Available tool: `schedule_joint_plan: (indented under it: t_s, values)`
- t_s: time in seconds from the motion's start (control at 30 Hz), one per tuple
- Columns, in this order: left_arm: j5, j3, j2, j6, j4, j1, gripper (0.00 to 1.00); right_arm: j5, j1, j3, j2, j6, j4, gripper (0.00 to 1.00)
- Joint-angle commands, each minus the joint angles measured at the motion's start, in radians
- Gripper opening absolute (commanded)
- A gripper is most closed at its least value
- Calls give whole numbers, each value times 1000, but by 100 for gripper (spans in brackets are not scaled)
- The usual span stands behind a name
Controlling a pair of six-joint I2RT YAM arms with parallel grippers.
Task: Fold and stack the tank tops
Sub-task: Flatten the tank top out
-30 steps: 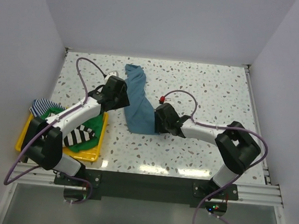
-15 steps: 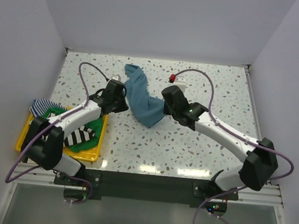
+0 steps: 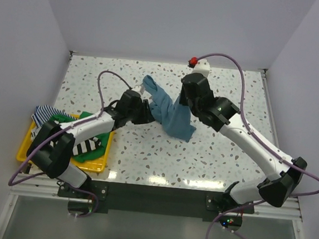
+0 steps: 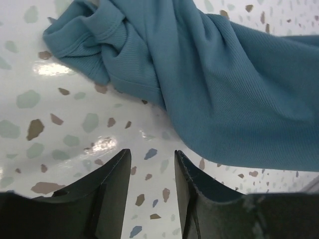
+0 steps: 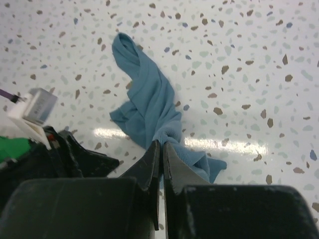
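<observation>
My right gripper [image 3: 179, 103] is shut on a bunched edge of the teal-blue tank top [image 3: 170, 114] and holds it up off the table; in the right wrist view the cloth [image 5: 149, 107] hangs from the closed gripper [image 5: 161, 142] down to the tabletop. The left gripper [image 3: 147, 114] is low over the table just left of that top. Its jaws stand open [image 4: 152, 152] with only bare speckled table between them, and the teal cloth [image 4: 224, 94] lies just beyond the fingertips. A black-and-white striped top [image 3: 85, 145], a green one [image 3: 64, 120] and a thin blue-striped one [image 3: 44, 112] lie in the tray.
The yellow tray [image 3: 21, 152] sits at the left front of the speckled table [image 3: 228, 159], under the left arm. White walls close the table on the left, back and right. Purple cables loop above both arms.
The right gripper closed on the teal top and raised it toward the back of the table. The left gripper slid right after it, its jaws narrowing, then partly reopening.
</observation>
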Motion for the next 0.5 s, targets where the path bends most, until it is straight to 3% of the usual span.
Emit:
schedule_joint_plan:
  t_s: [0.0,0.23,0.37,0.47]
  values:
    - [91,-25,-5,-12,186,-21,46,54,0,148,13,-65,-16,0]
    - [149,-128,-30,-88,361,-30,51,28,0,473,101,-143,-68,0]
    - [75,-131,-39,-104,354,-26,52,10,4,617,170,-157,-124,0]
    - [31,-114,-12,-122,302,-10,59,-1,11,677,193,-155,-141,0]
